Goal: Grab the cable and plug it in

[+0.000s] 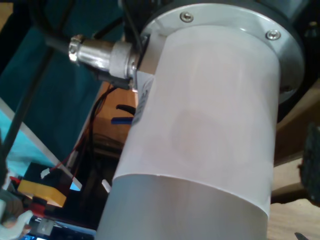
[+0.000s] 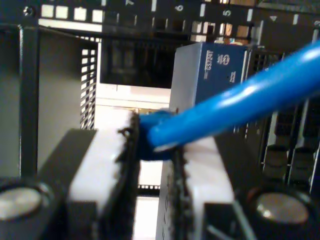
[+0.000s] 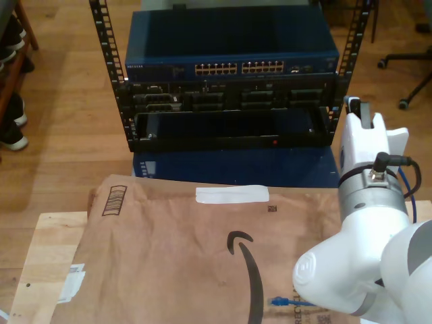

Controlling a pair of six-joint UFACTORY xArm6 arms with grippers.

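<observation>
The bright blue cable runs slanting into my second gripper, which is shut on it between white pads. Its tip sits at the pads' far edge, facing the dark rack and a blue unit close ahead. In the exterior view a white arm stands at the right, its wrist reaching toward the rack's right post. Another blue stretch of cable with a plug lies on the brown packaging by the arm's base. The first wrist view looks at that arm's white link and metal connector.
A black rack holds a blue network switch with a row of ports, and an open bay below. Brown paper packaging covers the wooden table. A chair base stands at the exterior view's right, shoes at its left.
</observation>
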